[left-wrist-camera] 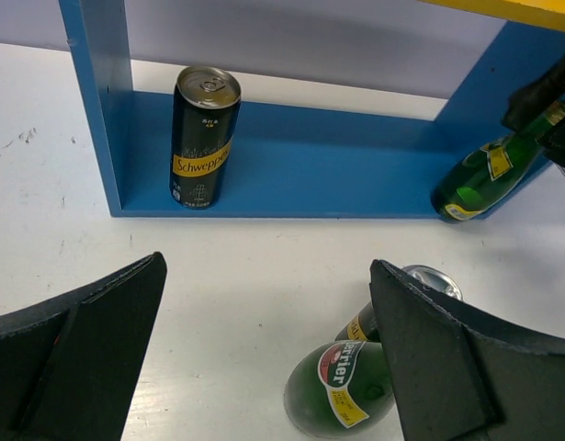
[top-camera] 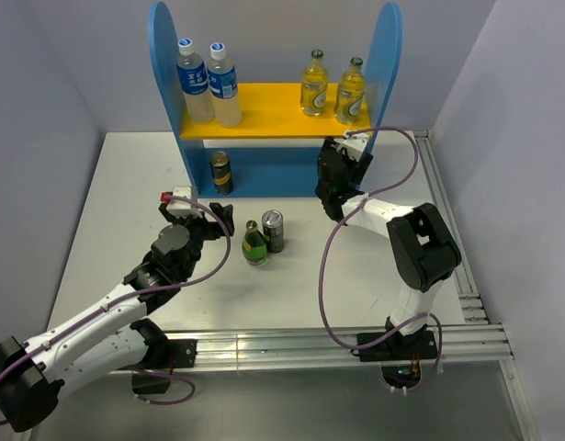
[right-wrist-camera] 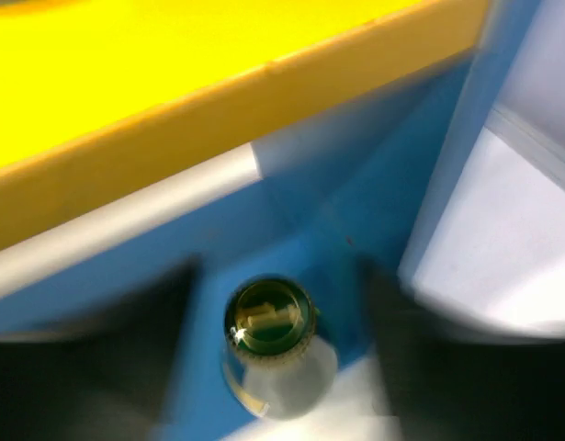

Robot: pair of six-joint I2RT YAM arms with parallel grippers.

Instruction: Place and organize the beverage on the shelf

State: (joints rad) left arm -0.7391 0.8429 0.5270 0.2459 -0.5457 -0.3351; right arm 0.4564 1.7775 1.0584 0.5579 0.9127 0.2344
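**Shelving a green bottle.** The green bottle (left-wrist-camera: pixel 480 179) sits at the right end of the lower compartment (left-wrist-camera: pixel 328 179) of the shelf (top-camera: pixel 167 73), upright, with its base near the front edge. The right gripper (left-wrist-camera: pixel 550 112) stands over the neck with its fingers parted either side of the cap (that wrist view is blurred, yet blue shows between each finger and the glass). Done well, the bottle should stand upright and fully on the floor before the arm backs off, and the retreat must clear the yellow board (top-camera: pixel 264 99) above. The left gripper (left-wrist-camera: pixel 268 276), spread wide and empty, hovers by the second green bottle (left-wrist-camera: pixel 342 386) and loose can (left-wrist-camera: pixel 435 278). One can (left-wrist-camera: pixel 204 138) is already shelved.
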